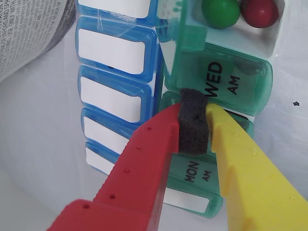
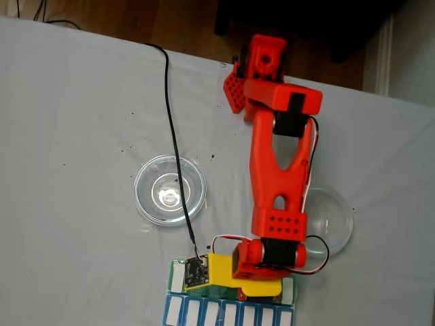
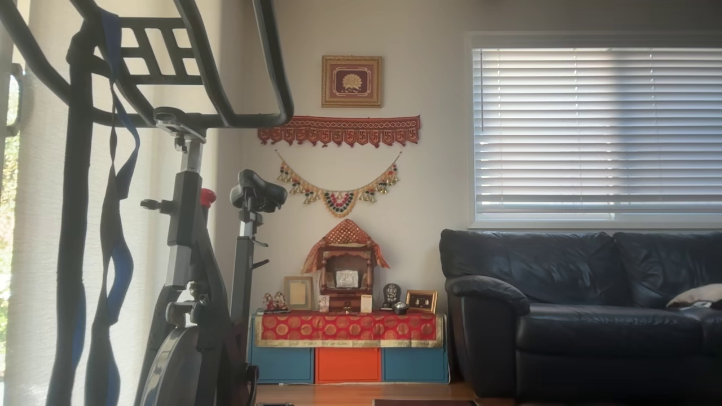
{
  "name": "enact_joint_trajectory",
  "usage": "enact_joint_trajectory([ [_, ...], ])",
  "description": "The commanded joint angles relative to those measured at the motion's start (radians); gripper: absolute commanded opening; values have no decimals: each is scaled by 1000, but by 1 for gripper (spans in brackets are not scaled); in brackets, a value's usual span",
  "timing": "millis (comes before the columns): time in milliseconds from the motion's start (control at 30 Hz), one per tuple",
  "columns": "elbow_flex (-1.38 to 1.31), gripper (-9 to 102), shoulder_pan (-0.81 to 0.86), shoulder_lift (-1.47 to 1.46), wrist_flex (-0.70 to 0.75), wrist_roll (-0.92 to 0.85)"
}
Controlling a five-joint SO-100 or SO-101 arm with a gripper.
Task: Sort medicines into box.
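While my gripper (image 1: pixel 208 126) hangs low over the green-lidded pill organiser (image 1: pixel 226 82), its red finger (image 1: pixel 144 163) and yellow finger (image 1: pixel 245 168) sit nearly together with just a black foam pad (image 1: pixel 193 126) squeezed between the tips — I see no ball in them. In the wrist view the tips sit over the seam between the WED lid (image 1: pixel 219 79) and the compartment below it, whose lid is mostly hidden behind my fingers; the MON lid (image 1: pixel 195 174) lies nearer the camera.

What matters for the coming move is direction: the organiser's long axis runs up and down that picture, roughly in line with my fingers. One open compartment (image 1: pixel 269 41) at the top edge holds a green ball (image 1: pixel 220 11) and a dark red ball (image 1: pixel 260 12) side by side, touching or nearly so. It lies ahead of my tips, past WED and a little to the right. A blue-and-white organiser row (image 1: pixel 113 79) runs alongside on the left, flush against the green one.

From the fixed view, my arm (image 2: pixel 280 183) reaches down the picture between two clear glass dishes — one to the left (image 2: pixel 170 189), one to the right (image 2: pixel 333 219) partly behind the arm. Both look empty, so I judge the sorting is near its end.
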Motion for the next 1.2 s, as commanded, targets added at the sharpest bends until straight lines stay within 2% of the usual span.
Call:
enact_joint_trajectory([
  [0,-3,1,17,98,-15,-29],
  [433,44,1,106,276,-104,-81],
  [767,84,1,60,252,-103,-115],
  [1167,35,1,26,138,-21,-149],
])
